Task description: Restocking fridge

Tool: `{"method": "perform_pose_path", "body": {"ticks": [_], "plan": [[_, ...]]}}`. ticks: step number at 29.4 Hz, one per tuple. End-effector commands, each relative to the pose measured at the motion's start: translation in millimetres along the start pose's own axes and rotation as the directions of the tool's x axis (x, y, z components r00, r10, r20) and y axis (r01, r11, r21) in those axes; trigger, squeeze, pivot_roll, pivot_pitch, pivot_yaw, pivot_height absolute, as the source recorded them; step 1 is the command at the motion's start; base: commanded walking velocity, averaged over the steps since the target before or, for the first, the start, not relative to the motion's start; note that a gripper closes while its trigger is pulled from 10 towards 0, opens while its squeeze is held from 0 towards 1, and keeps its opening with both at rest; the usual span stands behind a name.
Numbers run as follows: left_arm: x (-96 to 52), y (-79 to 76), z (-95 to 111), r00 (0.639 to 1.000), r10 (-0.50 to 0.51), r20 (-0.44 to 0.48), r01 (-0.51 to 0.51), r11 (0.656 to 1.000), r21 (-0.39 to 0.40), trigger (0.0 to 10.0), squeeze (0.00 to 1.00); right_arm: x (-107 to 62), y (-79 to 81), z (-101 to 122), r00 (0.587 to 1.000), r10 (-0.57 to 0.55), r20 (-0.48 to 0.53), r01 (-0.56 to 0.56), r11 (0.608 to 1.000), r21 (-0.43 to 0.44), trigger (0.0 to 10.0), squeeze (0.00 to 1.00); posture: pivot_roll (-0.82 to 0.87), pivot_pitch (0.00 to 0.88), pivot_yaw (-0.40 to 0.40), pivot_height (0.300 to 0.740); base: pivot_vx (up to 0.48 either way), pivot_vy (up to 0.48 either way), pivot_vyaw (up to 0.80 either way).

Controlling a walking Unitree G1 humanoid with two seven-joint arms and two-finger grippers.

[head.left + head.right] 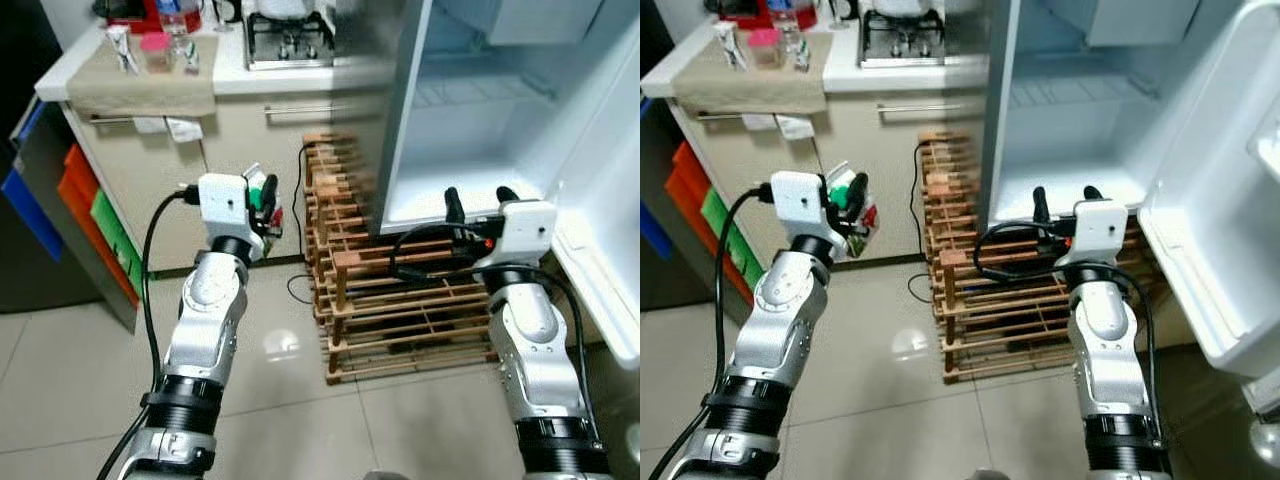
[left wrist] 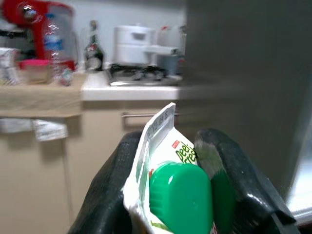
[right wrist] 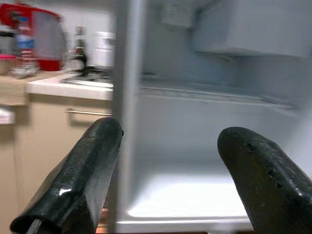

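Carton point(image 2: 170, 195) with green cap pinched in my left tool point(image 1: 262, 200), held left of open fridge point(image 1: 470, 150) — not yet inside. Right tool point(image 3: 170, 180) spread, empty, aimed at bare bottom shelf point(image 3: 195, 195). Restock barely begun; more items wait on table point(image 1: 140, 75) — I judge.

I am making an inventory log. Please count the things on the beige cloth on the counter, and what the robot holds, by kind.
White carton with green cap, in the left end effector: 1
Clear plastic bottle: 1
Clear container with pink lid: 1
White printed carton: 1
Small packet: 1
Total: 5
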State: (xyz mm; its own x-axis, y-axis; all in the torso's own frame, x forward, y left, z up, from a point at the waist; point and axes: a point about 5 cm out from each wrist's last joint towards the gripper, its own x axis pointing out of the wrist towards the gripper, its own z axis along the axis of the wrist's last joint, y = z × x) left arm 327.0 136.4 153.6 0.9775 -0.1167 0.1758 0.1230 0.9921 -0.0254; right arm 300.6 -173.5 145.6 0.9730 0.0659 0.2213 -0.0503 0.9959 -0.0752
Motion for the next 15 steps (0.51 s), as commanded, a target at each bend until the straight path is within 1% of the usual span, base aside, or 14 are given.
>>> {"method": "perform_pose_path", "body": {"ticks": [1,8,15], "plan": [[1.9,0.9,3.1,1.0,0.009,0.011,-0.009,1.0,-0.003,10.0,0.0,2.4,-0.7,4.9,1.0,0.003,0.021,-0.003,1.0,0.0,10.0,0.0,-0.12,0.0,0.005,0.74,0.39,-0.277,0.0],[3.9,2.8,1.2,1.0,0.02,0.0,-0.02,1.0,0.007,10.0,0.0,2.3,-2.2,4.8,1.0,0.002,0.019,-0.002,1.0,-0.005,10.0,0.0,-0.12,0.0,0.003,0.74,0.391,-0.275,0.0],[4.1,0.1,2.1,1.0,0.006,0.006,-0.006,1.0,0.007,10.0,0.0,2.4,-2.9,4.4,1.0,0.0,0.016,0.0,1.0,-0.006,10.0,0.0,-0.12,0.0,0.003,0.74,0.392,-0.274,0.0]]}}
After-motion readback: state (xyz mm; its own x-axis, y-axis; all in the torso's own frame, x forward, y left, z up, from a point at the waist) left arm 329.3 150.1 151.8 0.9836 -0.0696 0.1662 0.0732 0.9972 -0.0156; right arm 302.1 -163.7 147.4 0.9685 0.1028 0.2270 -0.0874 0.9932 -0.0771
